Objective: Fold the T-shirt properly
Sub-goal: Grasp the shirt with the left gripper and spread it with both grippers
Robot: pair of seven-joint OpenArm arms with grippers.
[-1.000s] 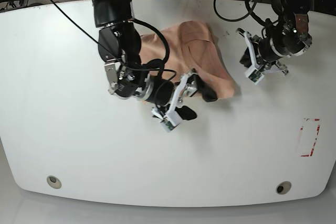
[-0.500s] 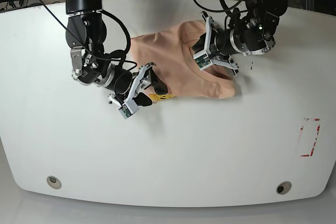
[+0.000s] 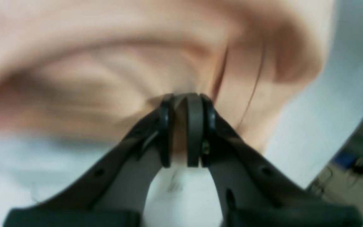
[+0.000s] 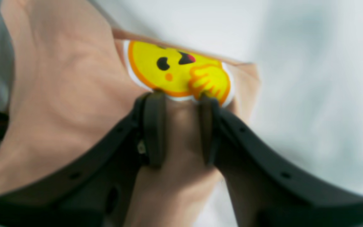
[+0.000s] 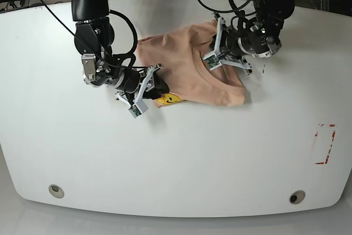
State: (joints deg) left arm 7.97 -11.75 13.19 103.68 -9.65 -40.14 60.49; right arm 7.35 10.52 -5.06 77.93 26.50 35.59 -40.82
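Observation:
The peach T-shirt [image 5: 187, 70] lies crumpled on the white table [image 5: 220, 152], its yellow smiley print [image 5: 169, 99] at the near left edge. My left gripper [image 5: 218, 59] is at the shirt's upper right part. In the left wrist view this gripper [image 3: 184, 101] is shut, with nothing between its pads. My right gripper [image 5: 149, 89] is at the shirt's left edge. The right wrist view shows that gripper [image 4: 180, 104] closed on a thick fold of the T-shirt [image 4: 58, 94], just below the smiley print [image 4: 176, 72].
A red-marked rectangle [image 5: 324, 144] is on the table at the right. Two round inserts [image 5: 55, 190] [image 5: 297, 197] sit near the front edge. Cables and stands run along the table's far side.
The right gripper moved left to the shirt's edge and closed on the fold by the smiley. The left gripper came in from the right onto the shirt. The shirt is spread further left.

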